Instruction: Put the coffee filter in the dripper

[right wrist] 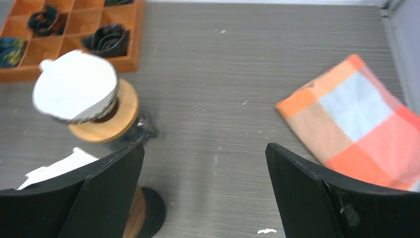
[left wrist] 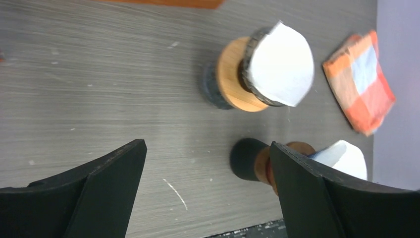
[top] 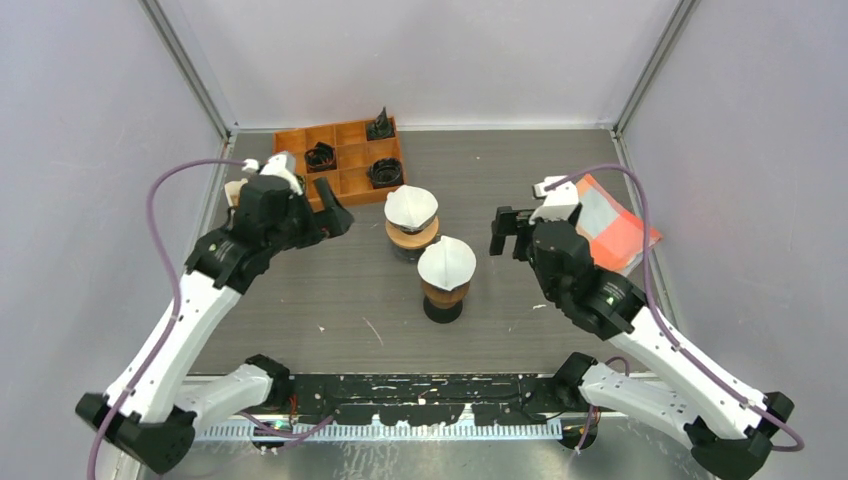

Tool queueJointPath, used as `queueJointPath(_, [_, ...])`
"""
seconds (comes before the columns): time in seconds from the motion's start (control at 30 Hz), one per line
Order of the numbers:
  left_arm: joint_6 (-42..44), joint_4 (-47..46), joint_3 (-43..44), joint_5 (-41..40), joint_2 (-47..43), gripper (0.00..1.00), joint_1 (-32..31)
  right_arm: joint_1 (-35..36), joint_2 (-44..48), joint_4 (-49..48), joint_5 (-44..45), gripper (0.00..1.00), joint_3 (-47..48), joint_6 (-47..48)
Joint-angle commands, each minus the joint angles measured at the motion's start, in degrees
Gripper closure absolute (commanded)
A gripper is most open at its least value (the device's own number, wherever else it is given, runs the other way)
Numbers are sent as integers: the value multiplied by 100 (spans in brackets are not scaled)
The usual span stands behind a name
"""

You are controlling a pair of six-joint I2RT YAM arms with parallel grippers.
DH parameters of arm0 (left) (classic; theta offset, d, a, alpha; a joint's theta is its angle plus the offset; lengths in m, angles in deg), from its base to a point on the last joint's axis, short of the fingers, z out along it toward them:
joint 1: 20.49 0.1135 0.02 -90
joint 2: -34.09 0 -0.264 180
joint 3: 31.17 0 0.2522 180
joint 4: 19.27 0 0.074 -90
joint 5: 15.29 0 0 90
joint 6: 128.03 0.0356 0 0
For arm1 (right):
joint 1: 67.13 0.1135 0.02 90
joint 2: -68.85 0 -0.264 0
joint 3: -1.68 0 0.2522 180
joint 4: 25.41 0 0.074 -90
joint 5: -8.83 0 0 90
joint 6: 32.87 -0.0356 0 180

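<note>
Two drippers stand mid-table, each with a white paper filter in it. The far dripper has a wooden collar and its filter sits in the cone; it also shows in the left wrist view and the right wrist view. The near dripper on a black base holds a filter. My left gripper is open and empty, left of the far dripper. My right gripper is open and empty, right of the drippers.
An orange wooden tray with compartments holding black parts stands at the back left. An orange checked cloth lies at the right, also in the right wrist view. Enclosure walls stand on both sides.
</note>
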Motion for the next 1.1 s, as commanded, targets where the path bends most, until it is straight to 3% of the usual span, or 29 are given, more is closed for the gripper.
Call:
queueJointPath(0.0, [402, 32, -253, -726, -768, 0, 304, -51, 523, -585, 1211, 0, -320, 286])
queueJointPath(0.13, [730, 110, -570, -1654, -1482, 1, 319, -47, 975, -744, 1684, 0, -654, 488])
queueJointPath(0.33, [1025, -38, -1028, -2292, -2409, 1, 323, -51, 1444, -1012, 2121, 0, -1096, 617])
queueJointPath(0.6, [1001, -270, -1402, -2432, -3107, 1, 318, -52, 2032, -1563, 2234, 0, -1467, 780])
queueJointPath(1.07, [942, -248, -1421, -2330, -2961, 1, 318, -49, 1916, -1722, 2060, 0, -1370, 984])
